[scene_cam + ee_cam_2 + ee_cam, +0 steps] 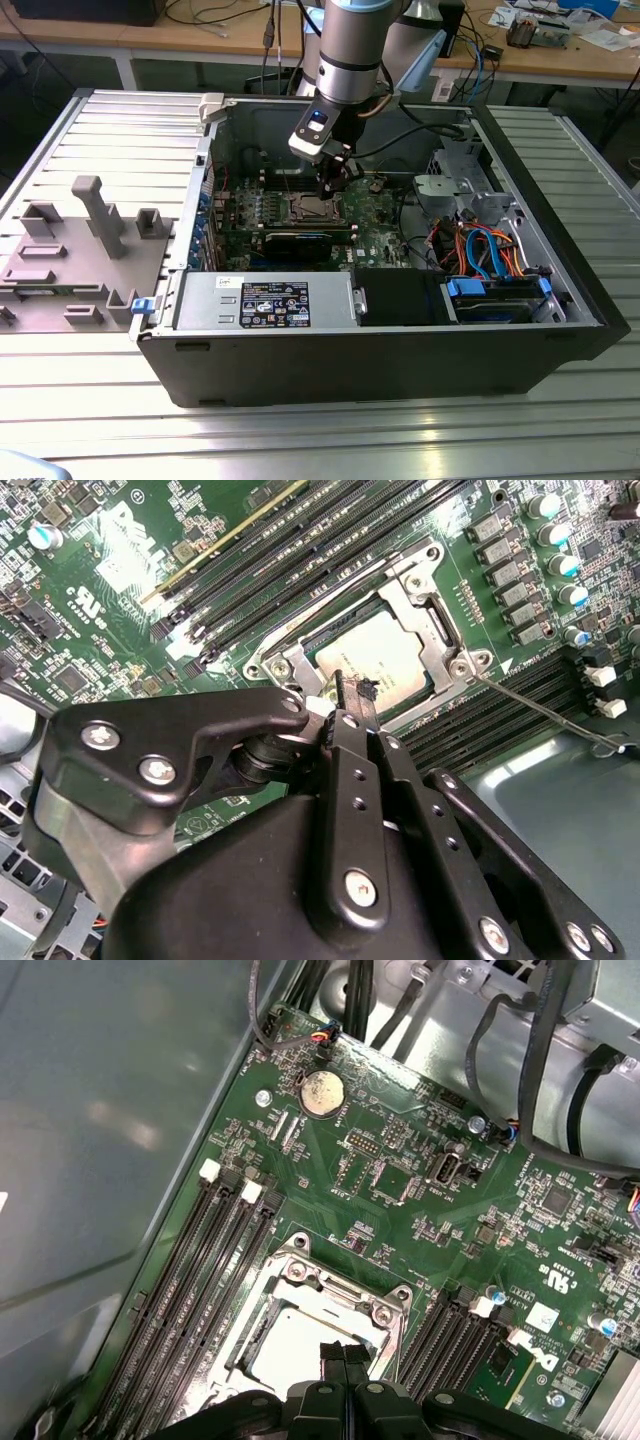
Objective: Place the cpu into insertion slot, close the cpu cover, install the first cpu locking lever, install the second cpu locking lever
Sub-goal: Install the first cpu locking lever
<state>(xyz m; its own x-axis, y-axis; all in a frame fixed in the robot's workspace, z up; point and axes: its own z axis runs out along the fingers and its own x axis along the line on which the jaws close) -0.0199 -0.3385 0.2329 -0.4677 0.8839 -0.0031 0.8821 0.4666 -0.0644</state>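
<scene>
The cpu (375, 658) lies flat in the insertion slot (305, 208) on the green motherboard, its pale metal top facing up. The silvery cpu cover (425, 600) lies down around it as a frame. The cpu (300, 1338) and the cover (345, 1290) can also be seen in the first wrist view. A thin metal locking lever (545, 712) sticks out from one corner of the socket, away from the frame. My gripper (350, 695) hangs just above the socket's edge with its black fingertips (331, 1354) shut together, and I see nothing between them. In the exterior view the gripper (335, 190) is inside the case.
Long black memory slots (300, 540) run on both sides of the socket. The case walls (380, 350), a power supply (265, 300), a drive cage with coloured cables (490, 250) and a grey fixture block (80, 250) on the exterior view's left surround the work area.
</scene>
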